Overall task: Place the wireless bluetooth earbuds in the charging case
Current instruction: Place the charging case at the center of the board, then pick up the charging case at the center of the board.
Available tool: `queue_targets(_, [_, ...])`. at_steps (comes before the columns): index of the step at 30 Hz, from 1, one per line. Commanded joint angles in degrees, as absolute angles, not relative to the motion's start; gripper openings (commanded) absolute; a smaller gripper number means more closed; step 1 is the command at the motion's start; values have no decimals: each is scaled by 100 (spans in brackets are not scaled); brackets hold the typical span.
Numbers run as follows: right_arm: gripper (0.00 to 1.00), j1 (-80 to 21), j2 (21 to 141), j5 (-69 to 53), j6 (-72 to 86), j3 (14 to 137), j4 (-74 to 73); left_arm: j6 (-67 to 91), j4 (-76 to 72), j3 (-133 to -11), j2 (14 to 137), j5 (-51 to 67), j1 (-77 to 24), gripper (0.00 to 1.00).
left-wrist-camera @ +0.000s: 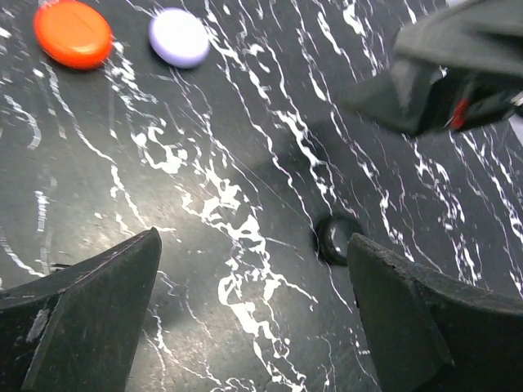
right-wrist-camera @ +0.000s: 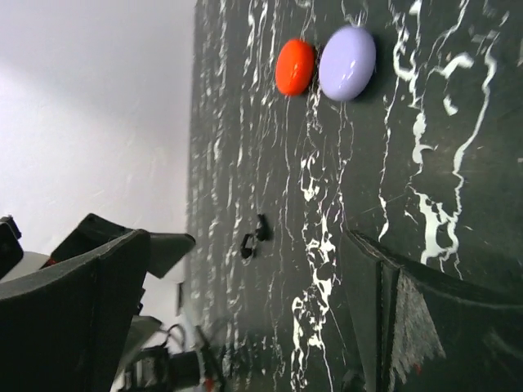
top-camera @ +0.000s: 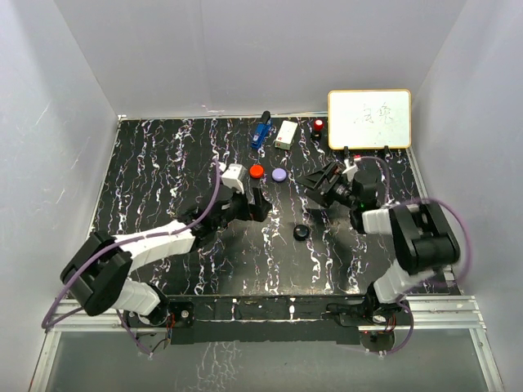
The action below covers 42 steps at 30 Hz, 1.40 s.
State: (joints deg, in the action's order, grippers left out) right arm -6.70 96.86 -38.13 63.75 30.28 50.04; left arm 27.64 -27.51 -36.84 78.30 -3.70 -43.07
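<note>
Black case (top-camera: 301, 233) central on table (top-camera: 163, 175), well apart from edges.

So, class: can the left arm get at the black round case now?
Probably yes: the left gripper hangs open close by the black round case, which lies beside one finger, with nothing standing between them.

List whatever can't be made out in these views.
Black case: too small in the top view, dark and blurred in the left wrist view; open or shut, unclear.
Small black bit, right wrist view: too tiny to say it is an earbud.
Whiteboard writing, top view: too faint to read.
Red case, lavender case: contents hidden by their shells.
</note>
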Motion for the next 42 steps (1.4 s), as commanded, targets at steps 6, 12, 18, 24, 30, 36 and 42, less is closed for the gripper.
queue_targets(6, [98, -681, 7232, -1425, 3973, 3467, 1714, 2848, -2566, -4294, 8639, 329, -4811, 93])
queue_targets(12, [98, -634, 7126, -1433, 4025, 3526, 1559, 2254, -2040, -4851, 9230, -312, -5532, 95])
queue_targets(18, [98, -590, 6993, -1459, 3654, 3705, 1276, 1463, -2112, -4951, 9613, -813, -5913, 95])
queue_targets(24, [98, -464, 6967, -1529, 3586, 3729, 1161, 759, -2580, -4811, 9859, -863, -6027, 95])
queue_targets(30, [98, -348, 7039, -1712, 3618, 3726, 1177, 183, -3207, -4628, 10088, -377, -6029, 95])
queue_targets(36, [98, -238, 7000, -1824, 3647, 3670, 1186, -149, -3574, -4555, 10334, 145, -6032, 94])
queue_targets(42, [98, -118, 6991, -1987, 3691, 3607, 1241, -268, -3787, -4576, 10586, 386, -6029, 89])
